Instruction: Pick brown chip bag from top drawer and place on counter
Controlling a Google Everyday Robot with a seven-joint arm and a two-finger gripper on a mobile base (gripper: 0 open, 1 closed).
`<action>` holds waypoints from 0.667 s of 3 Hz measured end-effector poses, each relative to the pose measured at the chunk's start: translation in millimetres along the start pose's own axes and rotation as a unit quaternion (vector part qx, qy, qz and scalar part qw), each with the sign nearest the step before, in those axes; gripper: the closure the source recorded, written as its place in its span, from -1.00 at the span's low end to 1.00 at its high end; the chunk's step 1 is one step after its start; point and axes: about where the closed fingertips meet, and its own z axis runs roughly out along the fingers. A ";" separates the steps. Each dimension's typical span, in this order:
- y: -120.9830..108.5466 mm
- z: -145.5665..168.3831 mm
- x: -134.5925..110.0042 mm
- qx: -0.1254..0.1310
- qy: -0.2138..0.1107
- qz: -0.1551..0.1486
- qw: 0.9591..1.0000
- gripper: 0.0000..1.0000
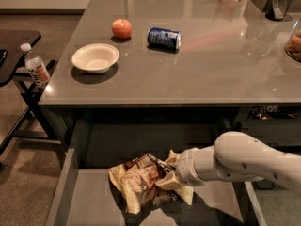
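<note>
The brown chip bag (138, 185) lies crumpled on the flat grey bottom of the open top drawer (84, 197), below the counter's front edge. My gripper (168, 175) reaches in from the right on a white arm (240, 161) and is pressed against the bag's right side, low in the drawer. The bag's folds hide the gripper's tip. The glossy grey-brown counter (197, 69) spans the upper part of the view.
On the counter stand a white bowl (95, 57), a red apple (122, 28) and a blue soda can (164, 37) lying on its side. A dark container (277, 1) and a jar (295, 41) stand at the right. A water bottle (35, 67) stands by the black side table (14, 46).
</note>
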 end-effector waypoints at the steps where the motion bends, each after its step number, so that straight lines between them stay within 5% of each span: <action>1: 0.2 0.0 -0.2 0.000 0.000 0.000 1.000 1.00; 2: 6.9 -12.2 -3.2 -0.008 0.008 -0.007 1.000 1.00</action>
